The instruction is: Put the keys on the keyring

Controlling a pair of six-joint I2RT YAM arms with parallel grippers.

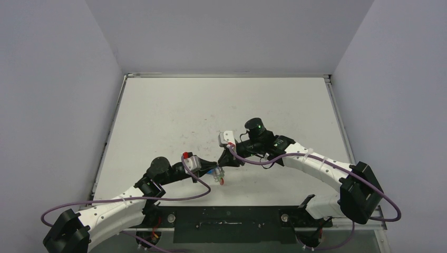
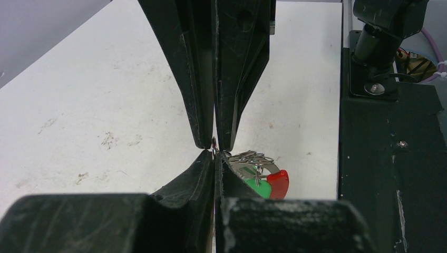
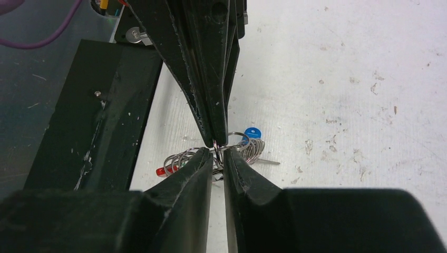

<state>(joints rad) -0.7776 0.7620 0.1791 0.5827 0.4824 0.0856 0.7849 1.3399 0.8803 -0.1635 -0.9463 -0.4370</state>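
Observation:
The keyring, a silvery coil loop with a red section, is held well above the white table. A green key head hangs inside the loop. A blue key head shows at the loop's far side, with a silver shaft pointing right. My left gripper is shut, pinching the coil wire at its tips. My right gripper meets it tip to tip, its jaws a narrow gap apart with the wire between them. From above, both grippers converge over the keyring.
The black base plate with its screws runs along the near table edge. Purple cables loop off both arms. Grey walls close in the white table on three sides.

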